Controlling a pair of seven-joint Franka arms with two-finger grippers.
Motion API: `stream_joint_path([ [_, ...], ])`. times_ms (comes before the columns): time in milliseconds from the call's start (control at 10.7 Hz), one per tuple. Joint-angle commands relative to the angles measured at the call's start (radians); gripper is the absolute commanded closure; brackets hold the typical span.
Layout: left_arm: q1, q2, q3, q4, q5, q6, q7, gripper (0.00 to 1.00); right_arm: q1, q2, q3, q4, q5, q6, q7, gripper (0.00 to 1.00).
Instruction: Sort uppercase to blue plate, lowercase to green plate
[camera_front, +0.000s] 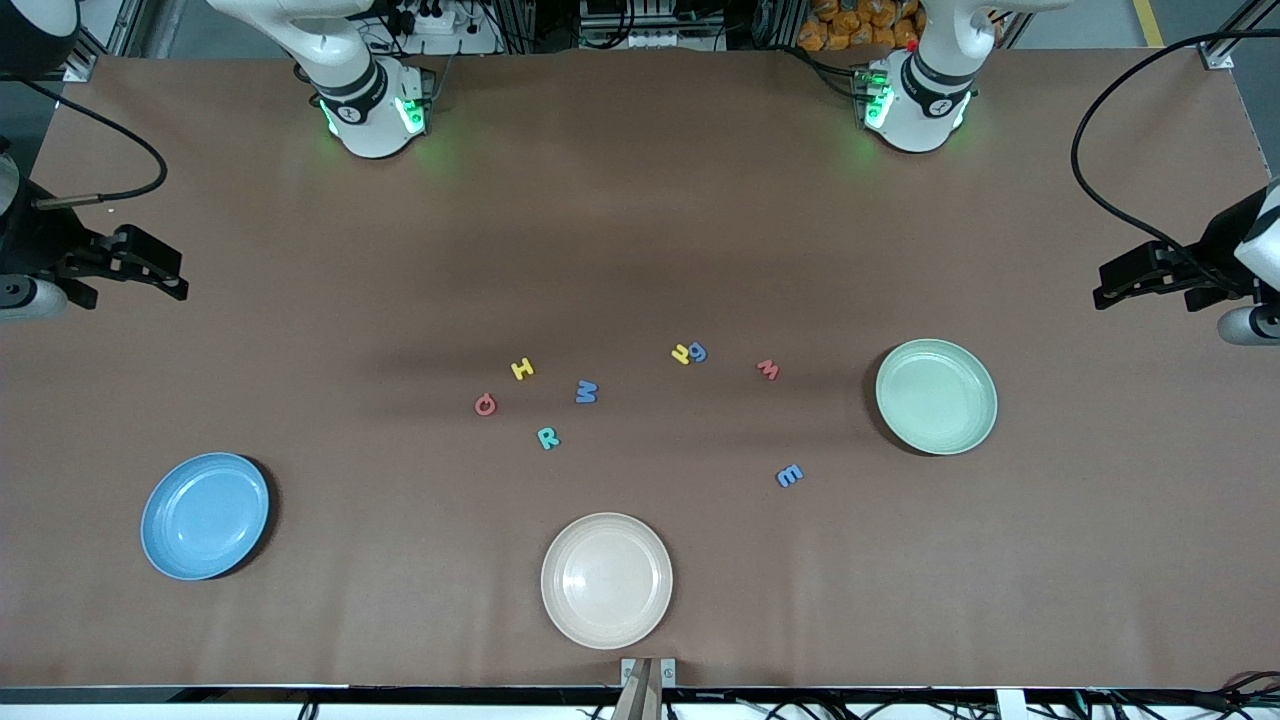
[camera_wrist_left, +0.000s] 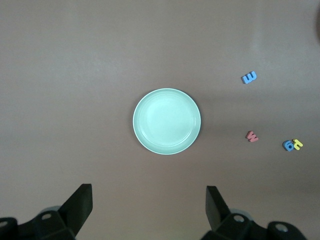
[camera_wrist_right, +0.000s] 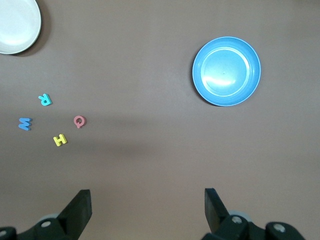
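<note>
Uppercase letters lie mid-table: red Q (camera_front: 485, 404), yellow H (camera_front: 522, 369), blue W (camera_front: 586, 392), teal R (camera_front: 548, 438). Toward the left arm's end lie the lowercase ones: yellow h (camera_front: 682, 353) touching blue g (camera_front: 697, 351), a red w (camera_front: 768, 369) and a blue E-like letter (camera_front: 789, 476). The blue plate (camera_front: 205, 515) and the green plate (camera_front: 936, 396) hold nothing. My right gripper (camera_front: 172, 272) hangs open, high over the table's edge above the blue plate (camera_wrist_right: 226, 71). My left gripper (camera_front: 1100, 285) is open too, high near the green plate (camera_wrist_left: 167, 121).
A cream plate (camera_front: 606, 580) sits near the table's front edge, nearer the camera than the letters. Black cables trail along both ends of the table. Both arm bases stand at the back edge.
</note>
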Motion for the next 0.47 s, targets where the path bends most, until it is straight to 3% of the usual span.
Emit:
stream_joint_path([
  [0,0.003,0.004,-0.003,0.007,0.023,-0.013,-0.015,0.0,-0.003,-0.018,0.0,-0.008,-0.011,-0.01,-0.011,0.0],
  [372,-0.003,0.006,-0.002,0.008,0.023,-0.013,-0.015,0.0,-0.003,-0.015,0.0,-0.008,-0.01,-0.009,-0.011,0.0],
])
